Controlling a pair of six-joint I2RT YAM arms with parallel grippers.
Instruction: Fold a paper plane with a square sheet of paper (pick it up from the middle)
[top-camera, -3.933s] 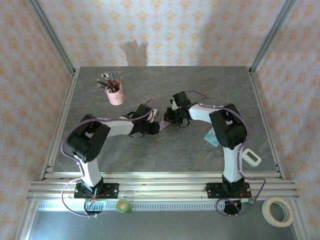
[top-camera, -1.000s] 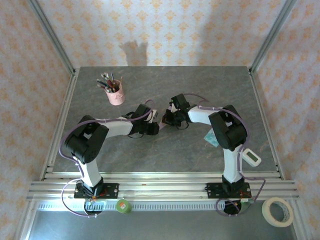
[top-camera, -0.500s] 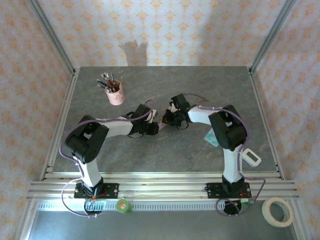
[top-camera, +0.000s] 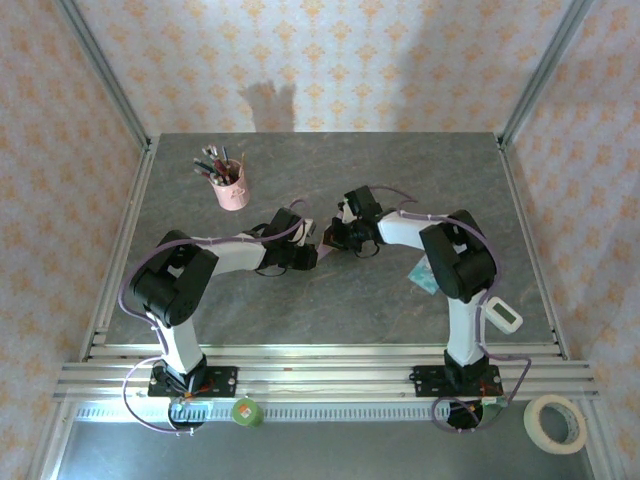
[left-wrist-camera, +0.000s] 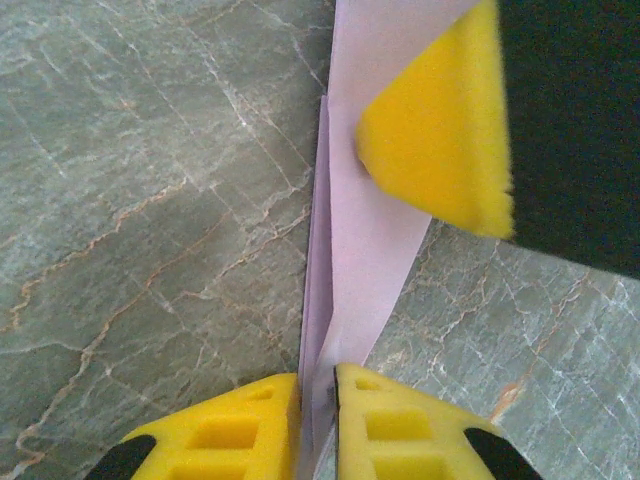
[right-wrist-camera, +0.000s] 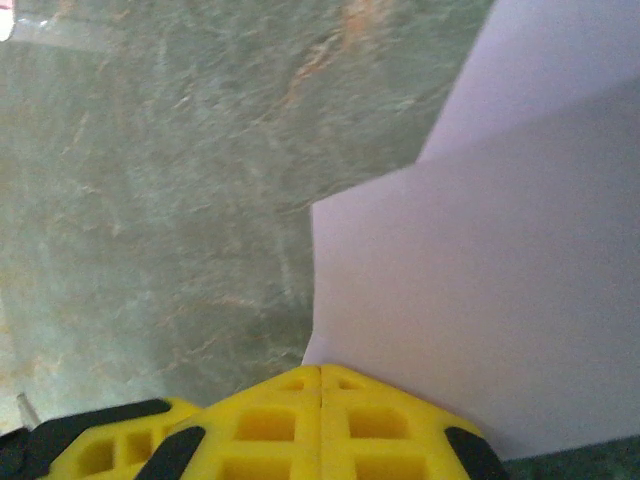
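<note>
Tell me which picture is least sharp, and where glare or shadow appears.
Right wrist view: softest, the lilac paper and table blurred. Left wrist view: marble veins crisp, a dim patch at lower left. Top view: bright glare along the front rail, a dark shadow on the back wall.

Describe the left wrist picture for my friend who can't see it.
Folded lilac paper is pinched in the yellow-tipped left gripper at the bottom, over a grey-green marbled table. Another yellow foam pad overlaps the paper at upper right.

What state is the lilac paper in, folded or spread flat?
Folded. The lilac paper shows stacked layers along a crease, pinched by the left end effector; the right wrist view shows overlapping layers.
</note>
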